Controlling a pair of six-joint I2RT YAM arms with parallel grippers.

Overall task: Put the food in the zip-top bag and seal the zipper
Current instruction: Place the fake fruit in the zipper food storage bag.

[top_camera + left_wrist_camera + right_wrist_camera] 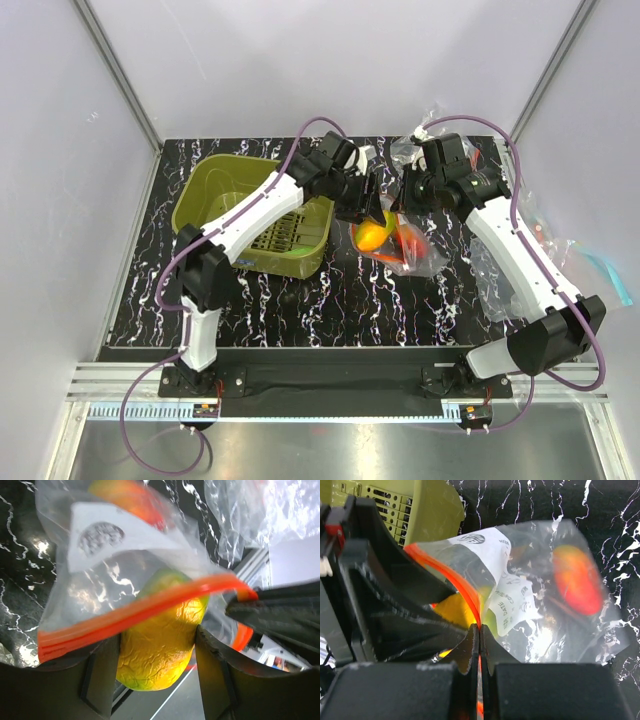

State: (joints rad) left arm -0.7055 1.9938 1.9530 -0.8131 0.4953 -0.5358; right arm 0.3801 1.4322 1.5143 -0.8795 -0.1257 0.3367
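Top view: bright, even, diffuse overhead light. Sharp throughout, with soft, short shadows on the glossy bench.

Left wrist view: zip-top bag in soft focus, zipper smeared. White glare on the plastic, upper right blown out. Left end effector dark and blurred.

Right wrist view: right end effector near-black and out of focus. Sheen across the bag. Label partly legible.

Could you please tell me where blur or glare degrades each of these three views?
Top external: sharp, with only faint sheen on the spare clear bags. Left wrist: the zip-top bag looks soft, and white glare washes out the upper right. Right wrist: the printed label stays mostly legible, but the red-orange food behind the plastic is blurred.
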